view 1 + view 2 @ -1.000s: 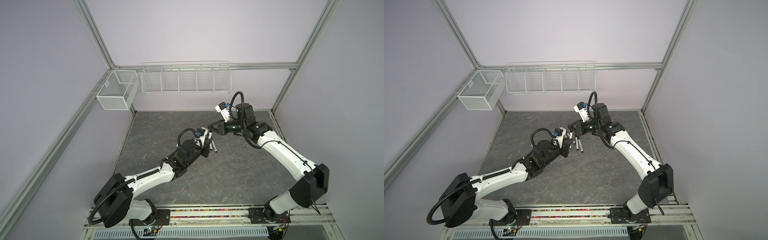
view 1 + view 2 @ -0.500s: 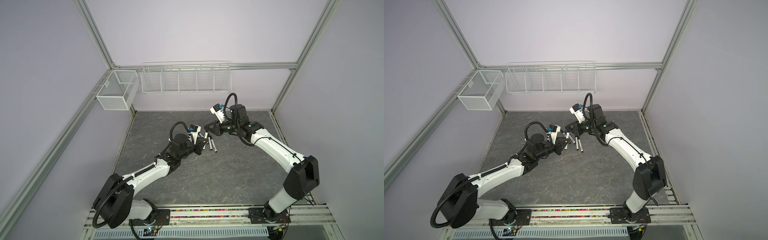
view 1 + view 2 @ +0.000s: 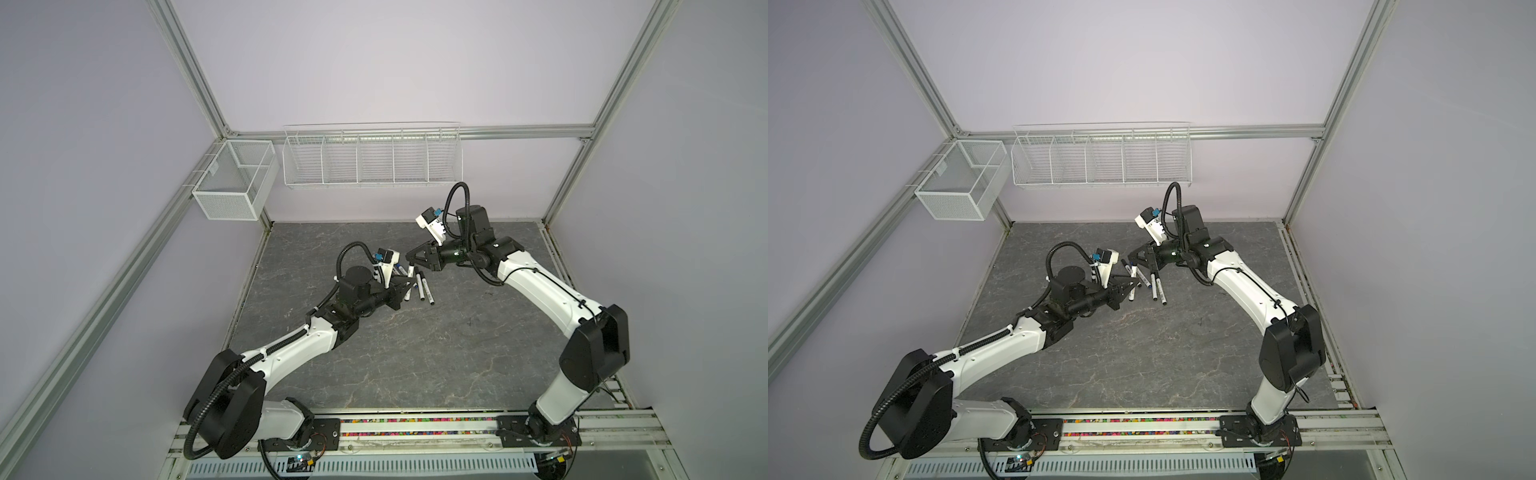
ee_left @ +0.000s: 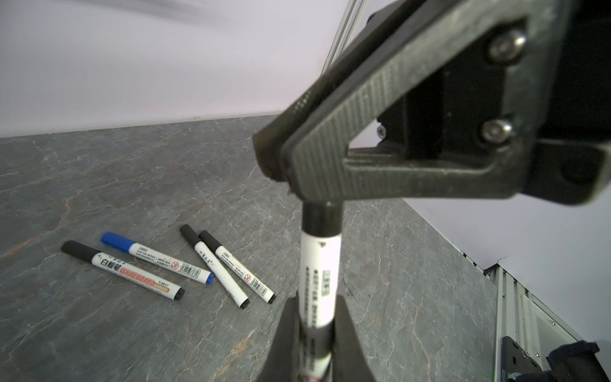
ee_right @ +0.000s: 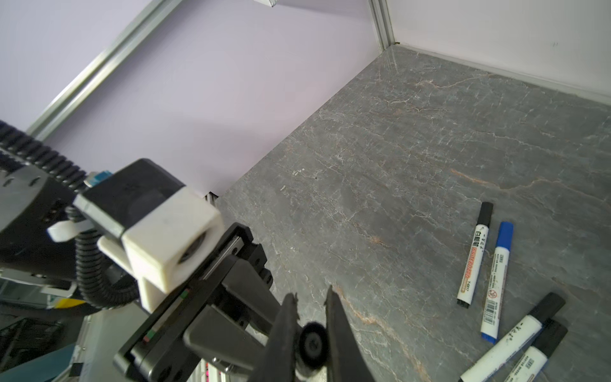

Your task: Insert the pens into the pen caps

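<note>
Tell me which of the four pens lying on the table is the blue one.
The blue-capped pen, lying right beside the pen printed WHITEBOARD. Its cap and end plug are blue; the other three have black ones.

Soft, even light is cast from above; faint shadows are left on the tabletop point(image 3: 415, 353). Top views are rendered sharp; the held pen point(image 4: 319, 274) is blurred close-up.
</note>
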Controlling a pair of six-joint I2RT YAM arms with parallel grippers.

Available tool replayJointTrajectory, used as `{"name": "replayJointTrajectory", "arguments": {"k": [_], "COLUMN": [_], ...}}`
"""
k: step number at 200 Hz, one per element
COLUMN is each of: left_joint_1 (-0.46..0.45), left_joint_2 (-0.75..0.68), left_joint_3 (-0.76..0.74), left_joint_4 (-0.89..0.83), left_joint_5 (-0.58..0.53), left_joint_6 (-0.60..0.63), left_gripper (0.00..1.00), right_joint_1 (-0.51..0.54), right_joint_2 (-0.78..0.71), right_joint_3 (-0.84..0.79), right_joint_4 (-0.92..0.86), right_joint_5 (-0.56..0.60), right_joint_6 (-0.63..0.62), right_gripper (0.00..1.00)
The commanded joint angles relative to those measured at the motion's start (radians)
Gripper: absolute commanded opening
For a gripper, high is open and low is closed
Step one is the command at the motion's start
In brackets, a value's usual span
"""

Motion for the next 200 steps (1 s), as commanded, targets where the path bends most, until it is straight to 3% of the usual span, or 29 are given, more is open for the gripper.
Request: {"name": "replayJointTrajectory", "arguments": {"k": [1,38,60,107,159,200], "left_joint_1": [0.096,0.096,0.098,0.152,0.19,0.088], "left_joint_2": [-0.017,-0.03,-0.043,-0.028,0.006,0.019], "left_joint_3": [0.113,0.119,0.105,0.171,0.254,0.252], "left_joint_4": [0.385,0.363,0.363,0.383,0.377,0.324], "left_joint_5": [-0.3,-0.297,-0.308,-0.297,-0.228,-0.188], "left_joint_6": [-0.069,-0.052,-0.049,-0.034,-0.048,0.019], "left_gripper": [0.0,0.0,0.0,0.0,0.0,0.0], "right_joint_1": [0.09,0.029,0.027,0.088,0.075,0.045], "right_joint_2": [0.05,0.025,0.039,0.085,0.072,0.076], "right_joint_3": [-0.084,-0.106,-0.098,-0.111,-0.143,-0.137], "right_joint_4": [-0.507,-0.42,-0.443,-0.553,-0.51,-0.427], "right_joint_5": [-0.065,-0.118,-0.135,0.004,-0.024,-0.108], "right_joint_6": [-0.092,-0.015,-0.03,-0.109,-0.089,-0.011], "right_gripper": [0.09,0.09,0.1,0.1,0.1,0.16]}}
